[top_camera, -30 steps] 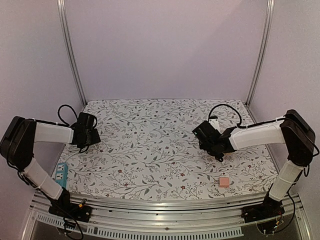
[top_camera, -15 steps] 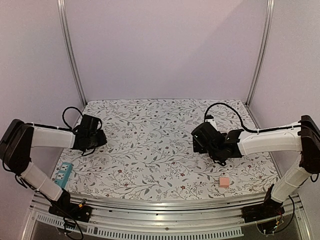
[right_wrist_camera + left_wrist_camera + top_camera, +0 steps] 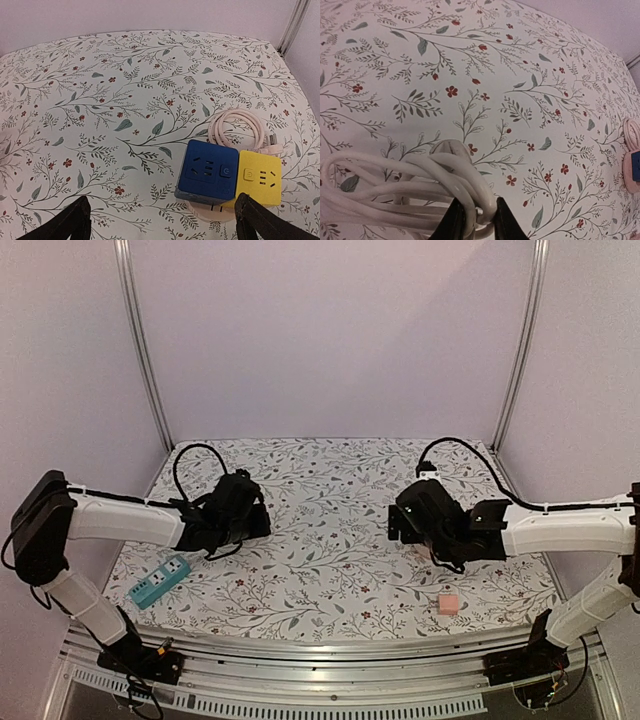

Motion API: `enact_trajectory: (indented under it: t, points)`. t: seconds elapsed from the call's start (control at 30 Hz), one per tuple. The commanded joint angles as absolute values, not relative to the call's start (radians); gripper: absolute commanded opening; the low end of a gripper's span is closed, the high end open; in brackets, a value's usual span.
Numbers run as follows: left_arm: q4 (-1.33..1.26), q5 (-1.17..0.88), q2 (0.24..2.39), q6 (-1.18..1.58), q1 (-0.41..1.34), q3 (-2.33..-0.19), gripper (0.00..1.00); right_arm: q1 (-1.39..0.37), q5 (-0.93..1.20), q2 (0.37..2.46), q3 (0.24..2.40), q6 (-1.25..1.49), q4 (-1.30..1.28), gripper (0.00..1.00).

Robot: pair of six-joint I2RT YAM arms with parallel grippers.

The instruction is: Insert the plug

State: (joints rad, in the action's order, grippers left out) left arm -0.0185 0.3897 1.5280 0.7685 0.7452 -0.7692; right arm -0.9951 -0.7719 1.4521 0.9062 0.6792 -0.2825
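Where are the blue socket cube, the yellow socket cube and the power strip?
blue socket cube [image 3: 206,172]: right wrist view, middle of its top face.
yellow socket cube [image 3: 260,181]: right wrist view, middle of its top face.
power strip [image 3: 160,579]: top view, middle of its teal body.

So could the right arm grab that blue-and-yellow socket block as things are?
Probably yes: the right arm has its jaws open, and the socket block lies just ahead of them with nothing in between.

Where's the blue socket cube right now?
In the right wrist view, the blue socket cube sits just ahead of the right tool, touching the yellow cube on its right, with the pink cord coiled behind it.
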Motion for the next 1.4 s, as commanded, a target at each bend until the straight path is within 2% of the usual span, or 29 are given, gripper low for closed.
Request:
enact_trajectory:
  t: [0.0, 0.53, 0.73, 0.97, 1.3, 1.37]
  points:
    - [-0.08, 0.473, 1.635, 0.816, 0.871, -0.91, 0.09, -1.002, -0.78, 1.364, 0.865, 0.719, -0.265, 0.99]
    - [-0.113, 0.406, 2.114, 0.853, 1.155, -1.437, 0.1, -1.014, -0.75, 0.915, 0.696, 0.862, -0.232, 0.99]
    - [-0.057, 0.357, 2.237, 0.796, 1.237, -1.625, 0.11, -1.014, -0.734, 0.906, 0.698, 0.852, -0.226, 0.99]
    - [-0.057, 0.286, 2.262, 0.734, 1.285, -1.674, 0.12, -1.015, -0.723, 0.93, 0.704, 0.834, -0.213, 0.99]
    - [-0.025, 0.239, 2.237, 0.641, 1.298, -1.672, 0.44, -1.014, -0.714, 0.941, 0.713, 0.805, -0.208, 0.99]
    - [-0.023, 0.23, 2.218, 0.627, 1.298, -1.662, 0.47, -1.015, -0.71, 0.942, 0.713, 0.787, -0.2, 0.99]
